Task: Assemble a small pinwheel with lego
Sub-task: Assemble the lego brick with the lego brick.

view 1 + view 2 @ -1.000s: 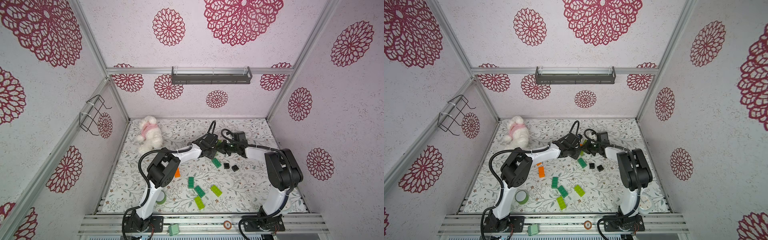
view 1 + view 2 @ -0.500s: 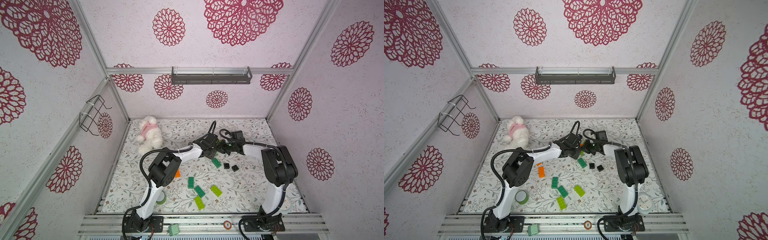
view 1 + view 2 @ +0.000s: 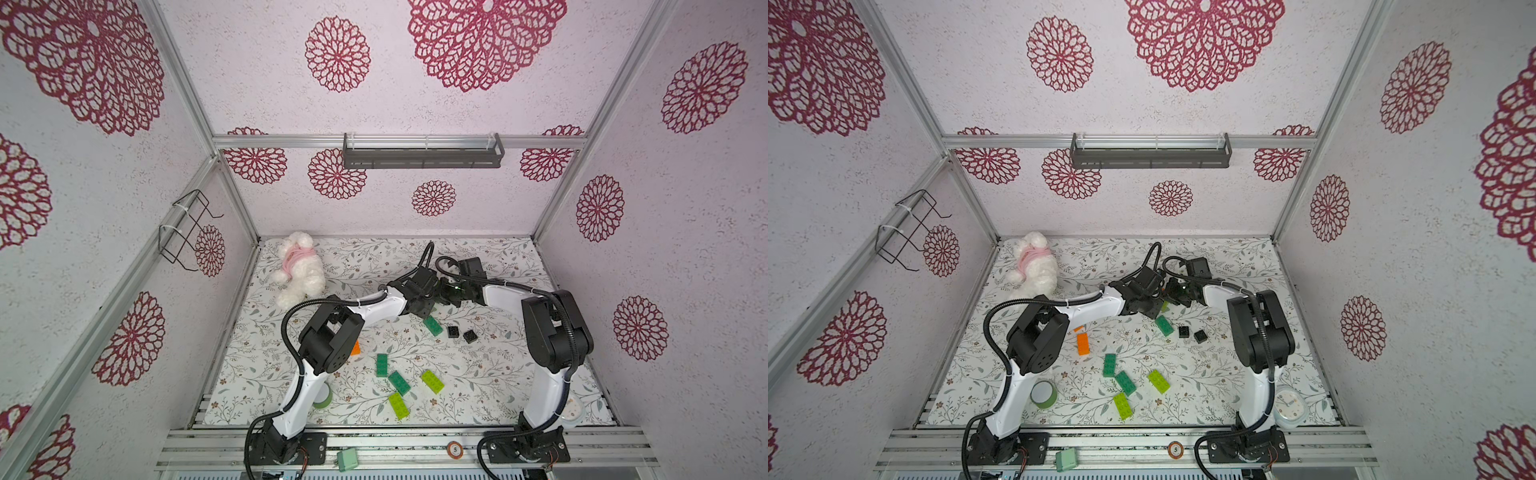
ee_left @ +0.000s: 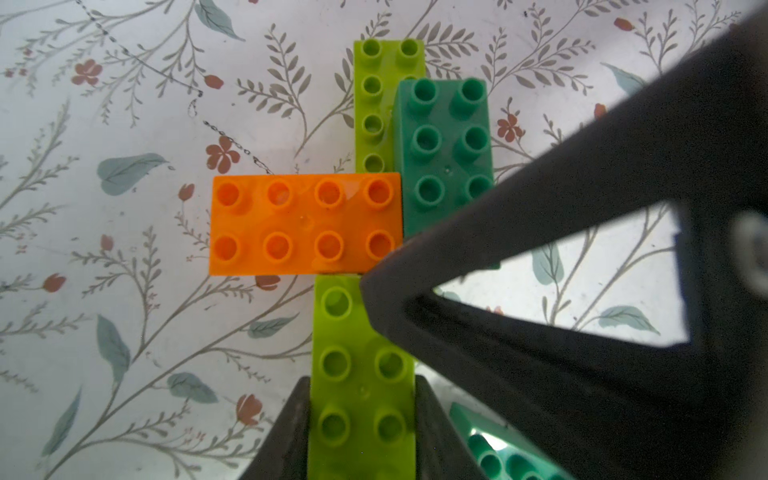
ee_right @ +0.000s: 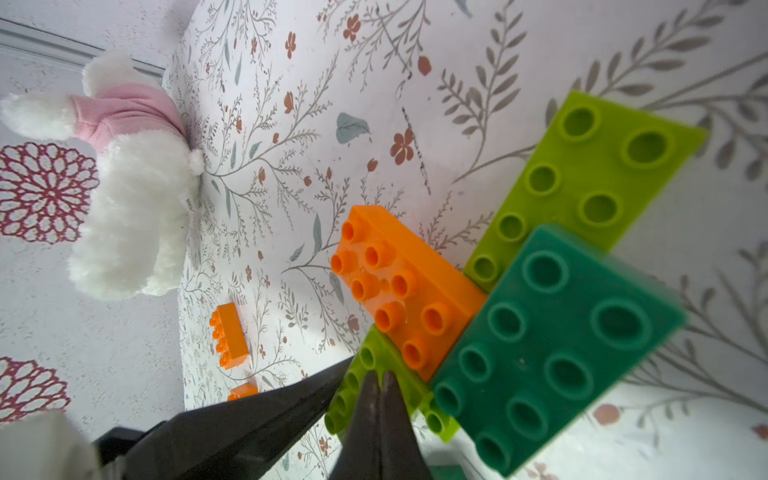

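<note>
Left fingers point(image 4: 286, 440) clamped on lime brick point(image 4: 361, 395); right fingers point(image 5: 376, 415) shut, tip set against it. Pinwheel point(image 4: 305, 224) being pressed together; firm straight push judged needed.

Numeral 5 on a round token point(image 3: 455, 449), front rail point(image 3: 395, 444)

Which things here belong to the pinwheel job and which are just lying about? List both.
Job: half-built pinwheel, loose green bricks, black bricks, orange brick.
Lying about: plush toy, tape roll, mint-green box, white clock.
</note>
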`<control>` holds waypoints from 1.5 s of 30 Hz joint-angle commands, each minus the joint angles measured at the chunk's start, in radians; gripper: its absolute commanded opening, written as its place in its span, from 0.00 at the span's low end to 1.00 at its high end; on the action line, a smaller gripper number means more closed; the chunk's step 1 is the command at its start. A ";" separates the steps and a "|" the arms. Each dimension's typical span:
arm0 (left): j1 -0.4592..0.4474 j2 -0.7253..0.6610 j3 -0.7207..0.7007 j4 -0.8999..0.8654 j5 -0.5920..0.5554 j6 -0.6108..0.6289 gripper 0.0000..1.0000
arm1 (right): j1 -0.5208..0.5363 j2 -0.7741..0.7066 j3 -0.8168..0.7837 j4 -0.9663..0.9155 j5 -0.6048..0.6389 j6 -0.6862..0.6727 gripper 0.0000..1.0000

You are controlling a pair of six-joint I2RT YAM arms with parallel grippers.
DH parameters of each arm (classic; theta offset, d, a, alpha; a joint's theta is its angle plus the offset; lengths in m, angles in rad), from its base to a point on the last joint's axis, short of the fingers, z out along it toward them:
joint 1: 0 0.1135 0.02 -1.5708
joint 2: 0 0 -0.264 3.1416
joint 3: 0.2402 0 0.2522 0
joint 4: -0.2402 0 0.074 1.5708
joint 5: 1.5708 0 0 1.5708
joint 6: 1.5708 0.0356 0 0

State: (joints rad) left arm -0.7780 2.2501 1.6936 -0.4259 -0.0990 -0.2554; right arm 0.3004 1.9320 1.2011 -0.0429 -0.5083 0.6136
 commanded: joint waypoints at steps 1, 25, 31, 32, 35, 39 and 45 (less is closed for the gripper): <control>-0.020 0.026 0.019 -0.034 -0.007 -0.018 0.35 | -0.003 0.029 -0.006 -0.096 0.118 -0.044 0.00; 0.007 -0.042 -0.095 0.090 0.014 0.011 0.51 | 0.008 0.015 -0.065 -0.098 0.127 -0.056 0.00; 0.006 -0.081 -0.150 0.144 -0.062 0.094 0.62 | 0.008 0.026 -0.030 -0.118 0.120 -0.065 0.00; 0.006 -0.091 -0.170 0.165 -0.072 0.119 0.63 | 0.009 0.027 -0.027 -0.120 0.119 -0.065 0.00; 0.009 -0.116 -0.220 0.217 -0.080 0.177 0.63 | 0.009 0.031 -0.012 -0.134 0.116 -0.069 0.00; 0.011 -0.150 -0.283 0.298 -0.032 0.241 0.61 | 0.011 0.031 -0.008 -0.138 0.116 -0.071 0.00; 0.053 -0.192 -0.333 0.375 0.089 0.251 0.59 | 0.010 0.034 -0.005 -0.141 0.113 -0.073 0.00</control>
State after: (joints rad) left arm -0.7559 2.1090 1.3727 -0.1379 -0.0818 -0.0353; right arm 0.3088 1.9209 1.2022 -0.0715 -0.4576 0.5663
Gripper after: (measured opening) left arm 0.591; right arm 0.056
